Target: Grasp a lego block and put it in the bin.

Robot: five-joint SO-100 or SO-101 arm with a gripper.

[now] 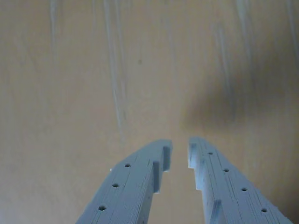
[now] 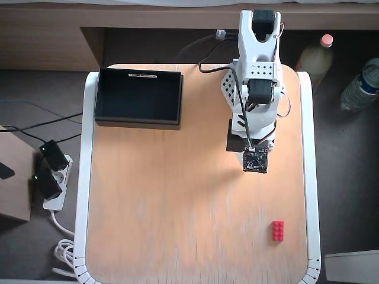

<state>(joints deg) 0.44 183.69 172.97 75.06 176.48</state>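
One wooden table [image 2: 177, 207] with a white rim fills most of the overhead view, its pale top streaked with faint scuffs toward the lower edge. Next in size, the white arm [image 2: 256, 71] reaches down from the top centre-right of that frame, a black cable running along it and a small circuit board at its lower end. The bin [image 2: 139, 97], a shallow black box with a thin white label on its far rim, sits in the upper left of the tabletop, nothing visible inside it. The gripper [image 1: 180, 149] enters the wrist view from the bottom edge: two grey printed fingers [image 1: 135, 186] with rows of small holes, tips apart by a narrow gap, nothing between them, only bare wood and a soft shadow beyond. In the overhead view it is hidden beneath the arm. Smallest, the lego block [image 2: 278, 231], bright red, lies in the lower right of the overhead frame, near the table's right rim, well apart from both arm and bin.
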